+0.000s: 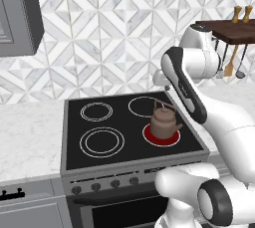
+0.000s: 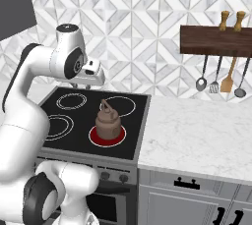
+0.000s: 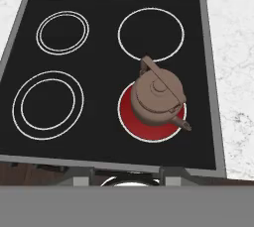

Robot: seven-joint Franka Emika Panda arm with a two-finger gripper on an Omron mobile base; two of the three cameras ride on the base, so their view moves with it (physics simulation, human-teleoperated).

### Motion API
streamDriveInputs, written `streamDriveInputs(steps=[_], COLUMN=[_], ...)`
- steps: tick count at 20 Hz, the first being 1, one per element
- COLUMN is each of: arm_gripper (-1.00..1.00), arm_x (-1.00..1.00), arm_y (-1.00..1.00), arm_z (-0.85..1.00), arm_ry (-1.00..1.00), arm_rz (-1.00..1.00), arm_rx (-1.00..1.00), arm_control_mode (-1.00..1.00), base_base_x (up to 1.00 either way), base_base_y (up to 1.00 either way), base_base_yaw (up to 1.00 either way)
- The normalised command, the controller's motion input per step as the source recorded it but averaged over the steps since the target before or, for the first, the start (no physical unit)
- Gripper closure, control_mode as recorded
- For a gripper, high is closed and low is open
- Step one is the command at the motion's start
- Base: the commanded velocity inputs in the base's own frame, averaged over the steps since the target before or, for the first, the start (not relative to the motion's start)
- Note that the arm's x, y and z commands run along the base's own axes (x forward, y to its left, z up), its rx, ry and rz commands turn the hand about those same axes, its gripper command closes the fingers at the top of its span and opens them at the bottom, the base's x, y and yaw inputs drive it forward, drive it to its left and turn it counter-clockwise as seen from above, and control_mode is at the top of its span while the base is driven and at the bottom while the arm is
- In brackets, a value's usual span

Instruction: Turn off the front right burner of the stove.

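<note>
You see the stove [image 1: 74, 137] at frame center, its front right burner [image 1: 161, 135] glowing red at about 4 o'clock on the black glass, with a brown kettle [image 1: 163, 121] sitting on it. Dark knobs [image 1: 105, 185] line the steel front panel at 6 o'clock. The white arm [image 1: 199, 102] crosses at 3 o'clock.

Arm folded high: the upper link climbs from the base, bends at a dark-jointed elbow, and the forearm reaches forward toward the front edge of the stove [image 1: 74, 137]. The wrist is turned so the hand faces straight down. The gripper [image 2: 81, 86] hangs below the white hand, well above the glass, touching nothing. Finger tips are small and dark; their spacing cannot be read. Nothing is between them.
</note>
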Motion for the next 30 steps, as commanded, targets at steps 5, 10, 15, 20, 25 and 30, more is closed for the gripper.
streamDriveInputs(steps=[5,10,15,20,25,30], arm_gripper=[-1.00,-1.00,-1.00,-1.00,-1.00,-1.00], arm_x=[-0.26,-0.12,0.00,0.00,0.00,0.00], arm_y=[-0.07,-0.02,0.00,0.00,0.00,0.00], arm_z=[0.00,0.00,0.00,0.00,0.00,0.00], arm_ry=[-0.16,-0.05,0.00,0.00,0.00,0.00], arm_rz=[0.00,0.00,0.00,0.00,0.00,0.00], arm_rx=[0.00,0.00,0.00,0.00,0.00,0.00], arm_control_mode=[-1.00,1.00,1.00,1.00,1.00,-1.00], base_base_x=[0.00,0.00,0.00,0.00,0.00,0.00], base_base_y=[0.00,0.00,-0.35,-0.57,-0.37,-0.01], base_base_yaw=[0.00,0.00,0.00,0.00,0.00,0.00])
